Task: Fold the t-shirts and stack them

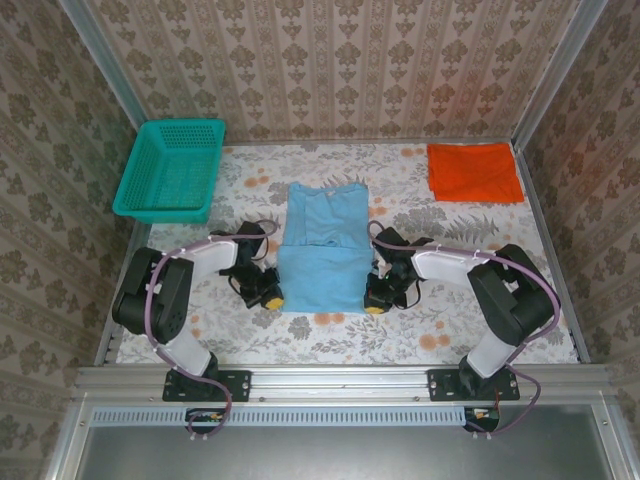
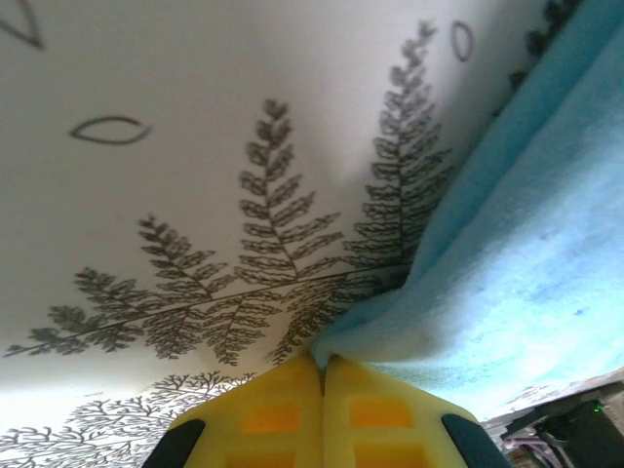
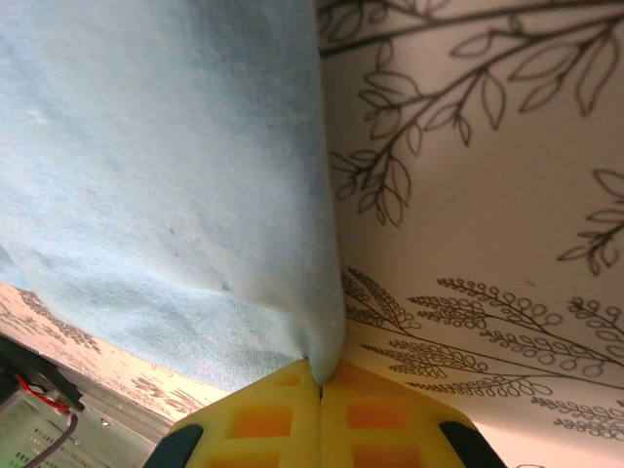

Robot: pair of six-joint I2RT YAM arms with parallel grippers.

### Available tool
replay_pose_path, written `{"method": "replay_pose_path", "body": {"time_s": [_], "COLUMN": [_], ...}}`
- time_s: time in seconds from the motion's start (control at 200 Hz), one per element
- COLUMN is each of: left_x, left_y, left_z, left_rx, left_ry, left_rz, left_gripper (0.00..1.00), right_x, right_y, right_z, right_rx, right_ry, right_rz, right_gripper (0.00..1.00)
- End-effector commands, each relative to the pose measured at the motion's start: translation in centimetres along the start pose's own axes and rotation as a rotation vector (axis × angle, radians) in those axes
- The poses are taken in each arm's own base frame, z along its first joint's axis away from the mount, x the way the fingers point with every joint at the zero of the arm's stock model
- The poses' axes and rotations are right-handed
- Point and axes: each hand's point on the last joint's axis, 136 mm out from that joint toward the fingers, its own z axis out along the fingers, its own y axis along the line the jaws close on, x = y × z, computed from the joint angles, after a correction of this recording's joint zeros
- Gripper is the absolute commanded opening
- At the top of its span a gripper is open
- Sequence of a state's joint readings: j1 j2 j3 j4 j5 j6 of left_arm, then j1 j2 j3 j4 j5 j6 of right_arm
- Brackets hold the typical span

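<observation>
The left gripper point(image 2: 322, 363) has its two yellow pads pressed tight together, and a little corner of the soft light blue cloth t-shirt point(image 2: 526, 273) is pinched between them. The right gripper point(image 3: 320, 370) is closed the same way on the other near corner of that shirt point(image 3: 166, 175). From above, the two grippers sit low at the bottom edge of the blue shirt point(image 1: 322, 255), one on each side, left point(image 1: 270, 297) and right point(image 1: 376, 303). I think they each hold a corner so the shirt stays flat and even when they lift the bottom edge and fold it up toward the neck (one hand alone would let it flop). The shirt lies in the middle of the flowery table cover point(image 1: 450, 240), with its sides looking tucked in. The plain orange-red cloth t-shirt point(image 1: 474, 171) lies folded at the far right corner, well apart, maybe waiting for the blue one to go on top. The teal plastic mesh basket point(image 1: 160, 212) sits at the far left. I can read no words or labels on either shirt.
</observation>
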State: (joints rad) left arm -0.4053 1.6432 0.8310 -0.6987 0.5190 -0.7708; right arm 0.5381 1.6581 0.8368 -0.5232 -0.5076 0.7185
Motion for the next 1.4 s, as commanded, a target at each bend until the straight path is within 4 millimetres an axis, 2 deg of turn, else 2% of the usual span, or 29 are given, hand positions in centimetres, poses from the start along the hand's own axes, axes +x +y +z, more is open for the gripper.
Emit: {"method": "replay_pose_path", "body": {"time_s": [0.0, 0.07, 0.205, 0.23, 0.365, 0.465, 0.62, 0.715, 0.82, 0.935, 1.075, 1.175, 1.195, 1.28, 1.395], "left_x": [-1.0, -0.1, 2.2, 3.2, 6.4, 8.2, 9.9, 10.4, 10.4, 9.2, 6.7, 4.1, 2.8, 0.2, -3.8], "left_y": [1.1, 1.6, 2.5, 2.5, 2.5, 1.6, 0.2, -0.3, -1.9, -4.4, -8.3, -11.8, -12.1, -14.4, -16.6], "left_z": [0.2, -0.1, -0.5, -0.2, -0.2, -0.9, -2.7, -4.1, -5.8, -7.9, -10.3, -11.4, -12.0, -12.8, -12.8], "left_rx": [-0.102, -0.141, -0.135, -0.137, -0.091, -0.036, 0.023, 0.035, 0.069, 0.123, 0.217, 0.271, 0.285, 0.315, 0.347], "left_ry": [-0.057, -0.041, -0.001, 0.021, 0.097, 0.125, 0.121, 0.107, 0.084, 0.039, 0.008, -0.029, -0.049, -0.079, -0.089], "left_rz": [0.089, 0.133, 0.157, 0.181, 0.192, 0.221, 0.261, 0.276, 0.285, 0.284, 0.265, 0.288, 0.266, 0.263, 0.22], "left_gripper": [0.0, 0.0, 0.0, 0.0, 0.0, 0.0, 0.0, 0.0, 0.0, 0.0, 0.0, 0.0, 0.0, 0.0, 0.0], "right_x": [0.1, 0.8, 3.3, 3.8, 6.7, 8.4, 9.7, 10.1, 10.0, 8.6, 4.8, 1.5, 0.8, -1.9, -6.2], "right_y": [0.5, 0.5, -1.3, -1.5, -2.3, -1.8, -1.4, -0.9, 0.1, 1.6, 3.3, 4.5, 4.6, 5.1, 5.3], "right_z": [-0.4, -0.6, -0.8, -0.8, -1.0, -1.9, -3.2, -4.4, -6.0, -8.2, -11.1, -12.4, -12.6, -13.2, -13.3], "right_rx": [-0.009, -0.024, -0.018, -0.023, -0.057, -0.099, -0.141, -0.163, -0.188, -0.23, -0.286, -0.327, -0.328, -0.323, -0.32], "right_ry": [-0.005, 0.0, 0.038, 0.041, 0.071, 0.066, 0.05, 0.022, -0.01, -0.059, -0.116, -0.149, -0.154, -0.167, -0.162], "right_rz": [-0.044, -0.071, -0.085, -0.086, -0.099, -0.122, -0.11, -0.117, -0.118, -0.105, -0.057, -0.017, -0.013, 0.019, 0.106], "right_gripper": [0.0, 0.0, 0.0, 0.0, 0.0, 0.0, 0.0, 0.0, 0.0, 0.0, 0.0, 0.0, 0.0, 0.0, 0.0]}}
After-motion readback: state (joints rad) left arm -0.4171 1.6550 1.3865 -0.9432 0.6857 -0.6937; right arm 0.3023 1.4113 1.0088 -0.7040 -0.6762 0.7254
